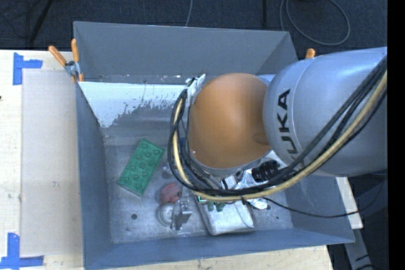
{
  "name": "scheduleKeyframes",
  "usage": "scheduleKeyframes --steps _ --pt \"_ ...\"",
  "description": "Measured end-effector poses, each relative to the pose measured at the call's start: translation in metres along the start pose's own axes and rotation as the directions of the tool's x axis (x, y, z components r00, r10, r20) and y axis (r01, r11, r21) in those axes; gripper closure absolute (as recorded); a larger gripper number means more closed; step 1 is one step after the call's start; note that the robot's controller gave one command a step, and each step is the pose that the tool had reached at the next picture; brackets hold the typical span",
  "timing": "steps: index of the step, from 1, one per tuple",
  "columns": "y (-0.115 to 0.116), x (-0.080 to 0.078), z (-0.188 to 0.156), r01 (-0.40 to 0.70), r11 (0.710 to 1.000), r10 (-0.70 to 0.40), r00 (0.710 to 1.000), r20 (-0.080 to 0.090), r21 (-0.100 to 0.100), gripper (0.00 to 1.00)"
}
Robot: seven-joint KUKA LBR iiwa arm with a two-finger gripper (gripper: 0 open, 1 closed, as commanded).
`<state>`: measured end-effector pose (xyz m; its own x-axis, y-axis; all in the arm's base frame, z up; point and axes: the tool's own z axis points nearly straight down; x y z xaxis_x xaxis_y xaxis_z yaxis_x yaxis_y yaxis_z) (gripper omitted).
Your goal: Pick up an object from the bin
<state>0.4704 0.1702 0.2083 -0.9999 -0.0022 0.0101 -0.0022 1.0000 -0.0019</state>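
Note:
My gripper (183, 210) reaches down near the bin's front wall, below the arm's orange dome. It sits just beside a small silvery round thing (166, 215) on the bin floor. A reddish-pink rounded piece (169, 192) lies right behind that, touching or nearly touching the gripper's left side. To the right of the gripper lies a white flat block (226, 219), partly under the cables. Whether anything is held, I cannot tell.
A green studded building plate (142, 165) lies tilted on the bin floor to the left, apart from the gripper. The arm and its cables cover the bin's right half. The front wall stands close to the gripper.

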Motion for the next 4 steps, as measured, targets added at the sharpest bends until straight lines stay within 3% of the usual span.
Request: scheduleKeyframes --steps 1,2,3,4 --pt "-0.037 -0.051 0.098 -0.138 0.99 0.138 0.99 0.003 0.001 0.0" --pt "-0.044 -0.072 0.137 -0.14 0.99 0.14 0.99 0.009 -0.005 0.0" --pt "-0.045 -0.074 0.133 -0.144 0.989 0.144 0.989 0.015 -0.008 1.0" --pt "-0.047 -0.067 -0.013 -0.159 0.987 0.159 0.987 0.016 -0.006 1.0"
